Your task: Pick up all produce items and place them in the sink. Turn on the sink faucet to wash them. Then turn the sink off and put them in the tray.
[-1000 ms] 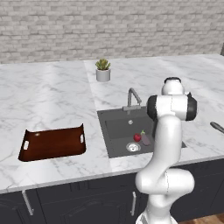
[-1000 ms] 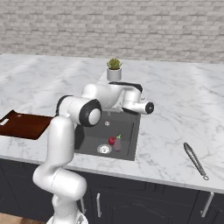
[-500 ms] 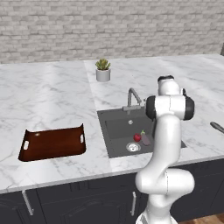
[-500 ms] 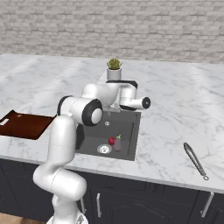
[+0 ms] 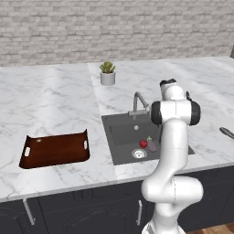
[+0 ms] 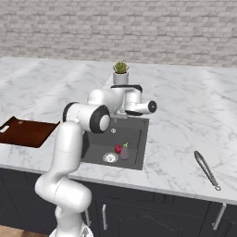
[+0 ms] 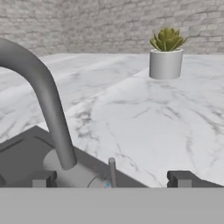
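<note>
I'm looking at a rendered kitchen. A white marble counter (image 5: 55, 100) runs along a pale grey brick wall (image 5: 114, 27), with dark cabinet fronts and slim metal handles (image 5: 28, 211) below its front edge. A dark grey recessed sink (image 5: 123, 135) with a slim grey gooseneck faucet (image 5: 139, 103) is set into the counter, and a small potted green succulent (image 5: 108, 73) stands near the back edge.

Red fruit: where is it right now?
In the left base view the red fruit lies in the sink, beside the drain and touching the purple vegetable on its right.
</note>
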